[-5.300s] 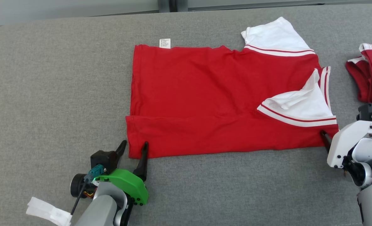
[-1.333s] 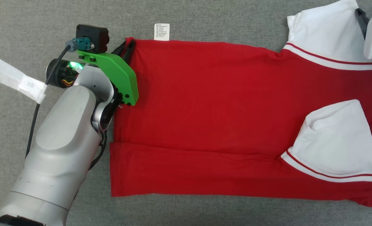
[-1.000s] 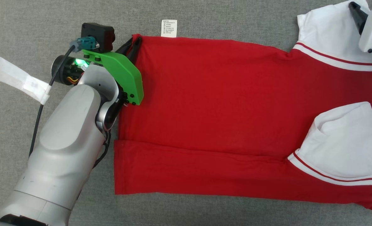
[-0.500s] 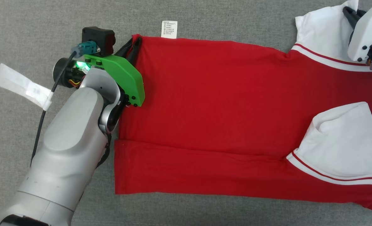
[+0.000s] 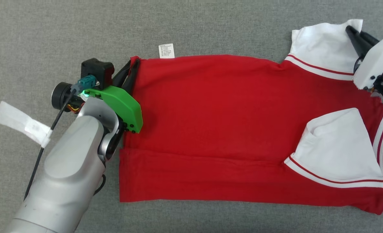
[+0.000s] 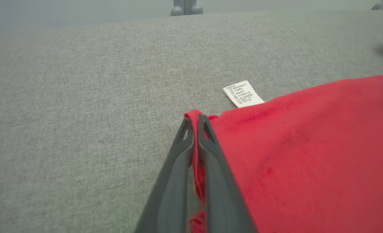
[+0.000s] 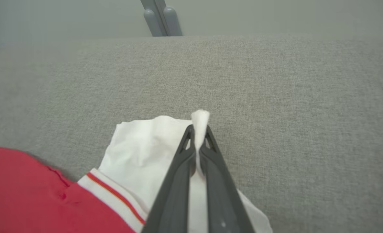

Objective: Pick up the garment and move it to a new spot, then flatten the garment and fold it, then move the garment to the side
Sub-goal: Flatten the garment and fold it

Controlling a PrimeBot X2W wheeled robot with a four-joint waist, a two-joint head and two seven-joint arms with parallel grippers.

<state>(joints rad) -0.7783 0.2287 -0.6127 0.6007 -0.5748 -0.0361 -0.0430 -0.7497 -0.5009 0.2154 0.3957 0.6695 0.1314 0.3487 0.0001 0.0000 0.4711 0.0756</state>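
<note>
Garment, red w/ white sleeves, lies flat on grey surface. L gripper is clamped tight on its far-left red corner. R gripper is pinched closed on edge of far white sleeve.

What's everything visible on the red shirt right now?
The shirt is red knit-looking cloth with white sleeves trimmed in red stripes, lying flat on the grey surface, hem toward the robot's left. Its near edge is folded over, and the near sleeve lies on the red body. A white label sticks out at the far edge. The left gripper is shut on the far hem corner, the right gripper on the tip of the far sleeve.
</note>
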